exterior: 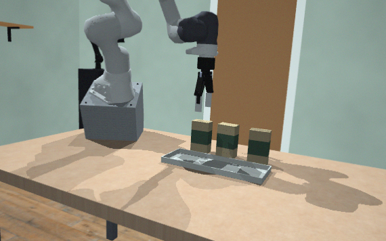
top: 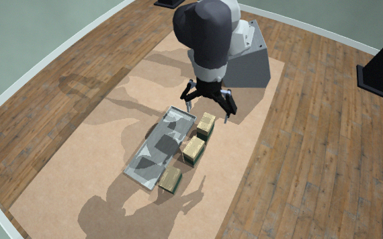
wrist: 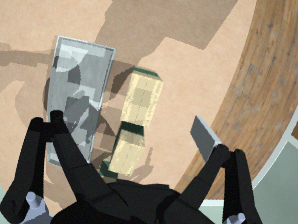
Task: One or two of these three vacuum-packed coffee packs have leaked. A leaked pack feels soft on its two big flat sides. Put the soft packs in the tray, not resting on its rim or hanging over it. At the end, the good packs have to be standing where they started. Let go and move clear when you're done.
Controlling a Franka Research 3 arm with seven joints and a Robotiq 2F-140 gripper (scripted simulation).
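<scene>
Fingers (exterior: 203, 101) spread wide and empty hang above the pack (exterior: 201, 135) nearest the robot's base — likely poised to squeeze its flat sides. All three packs stand beside the tray (exterior: 216, 166) on the bench (exterior: 80, 176).

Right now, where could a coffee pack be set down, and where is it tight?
The tray holds nothing; its whole floor is free. Broad table lies in front of it. It's tight between tray and the three packs. The open hand hangs above the row's base end.
</scene>
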